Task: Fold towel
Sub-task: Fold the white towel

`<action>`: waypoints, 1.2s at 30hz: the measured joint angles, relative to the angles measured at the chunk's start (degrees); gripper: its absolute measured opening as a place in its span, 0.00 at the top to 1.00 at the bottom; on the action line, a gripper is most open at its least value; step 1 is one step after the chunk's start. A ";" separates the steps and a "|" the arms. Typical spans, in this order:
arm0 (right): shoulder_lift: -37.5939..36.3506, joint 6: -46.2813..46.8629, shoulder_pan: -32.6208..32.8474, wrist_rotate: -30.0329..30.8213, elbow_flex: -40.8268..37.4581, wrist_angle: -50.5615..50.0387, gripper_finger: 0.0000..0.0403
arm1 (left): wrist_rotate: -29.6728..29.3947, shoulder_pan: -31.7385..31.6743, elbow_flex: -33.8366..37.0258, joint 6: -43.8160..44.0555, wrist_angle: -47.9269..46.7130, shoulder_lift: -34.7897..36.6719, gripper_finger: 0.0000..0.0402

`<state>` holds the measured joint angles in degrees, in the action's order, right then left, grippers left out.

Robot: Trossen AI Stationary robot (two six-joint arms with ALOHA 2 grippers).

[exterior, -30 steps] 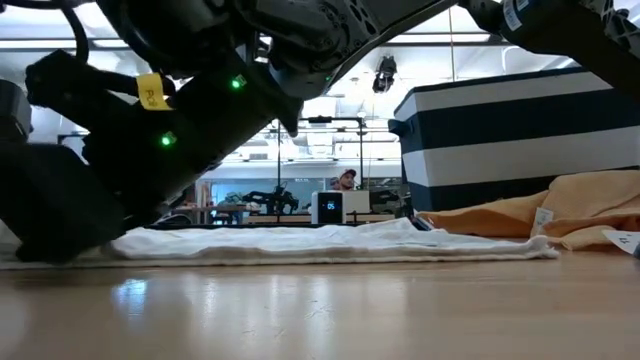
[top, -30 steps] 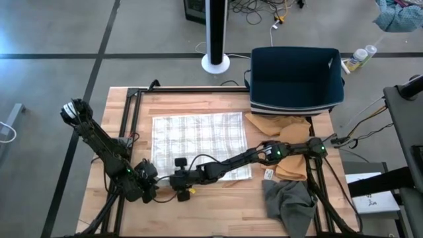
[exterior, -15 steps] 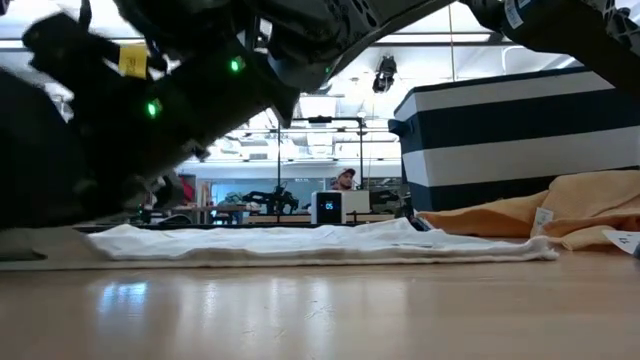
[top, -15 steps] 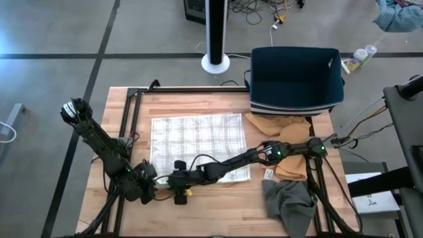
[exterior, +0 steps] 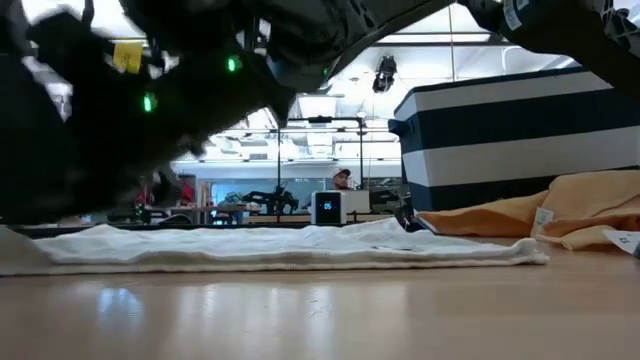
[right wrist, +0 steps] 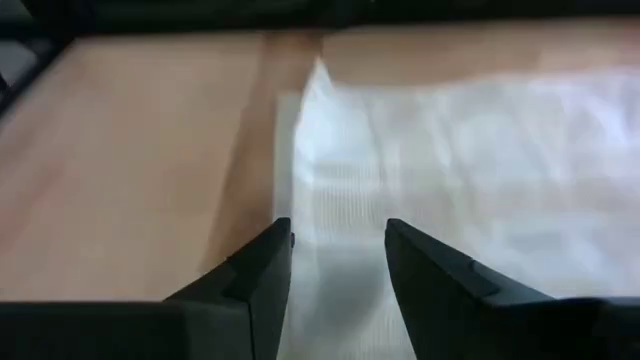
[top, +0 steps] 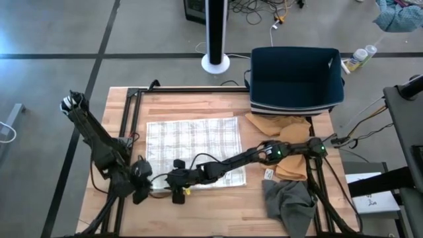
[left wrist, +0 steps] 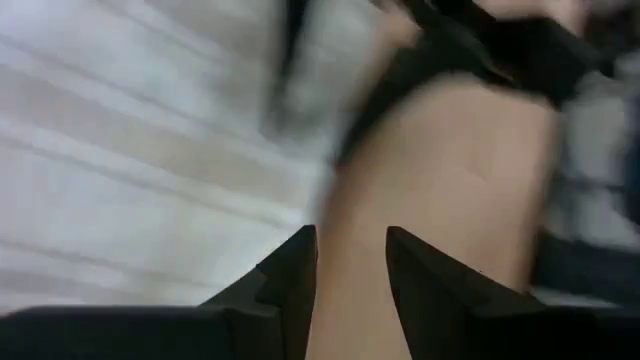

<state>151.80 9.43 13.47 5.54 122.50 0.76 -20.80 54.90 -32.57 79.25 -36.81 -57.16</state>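
Observation:
The white plaid towel (top: 193, 149) lies spread flat on the wooden table (top: 218, 109). My right arm reaches across from the right, and its gripper (top: 164, 185) is low at the towel's near left corner. In the right wrist view that gripper (right wrist: 338, 262) is open, its fingers on either side of a strip along the towel's near edge. My left gripper (top: 145, 184) hangs just left of that corner. In its blurred wrist view it (left wrist: 350, 262) is open, with bare wood showing between the fingers and the towel (left wrist: 140, 170) off to one side. My right gripper's open fingers (right wrist: 262, 270) are over the towel's near edge strip (right wrist: 335, 235), slanting down from the table's right. Whether they touch the cloth I cannot tell. The towel lies flat on the table there.
A navy bin (top: 296, 78) stands at the far right. Tan cloths (top: 281, 124) lie in front of it and a grey cloth (top: 287, 201) lies at the near right corner. A black frame (top: 129, 119) runs along the table's left edge.
My left gripper has risen off the table beside the towel's near left corner. The whole towel has slid a little toward the table's left and near edges and still lies flat.

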 joint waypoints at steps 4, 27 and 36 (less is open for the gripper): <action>1.95 1.12 0.55 -0.61 -0.04 1.66 0.63 | -2.47 -1.97 4.64 1.06 1.67 -0.95 0.72; -28.76 9.99 0.79 4.92 -5.72 -45.17 0.56 | 6.67 -4.91 3.80 -13.43 5.09 -7.04 0.72; -40.69 26.67 3.10 1.27 -18.79 -60.70 0.56 | 3.45 -16.71 -9.12 -20.75 -9.38 -3.49 0.72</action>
<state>111.10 36.10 16.58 6.81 103.71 -59.94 -17.35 38.20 -41.69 58.50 -46.19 -60.65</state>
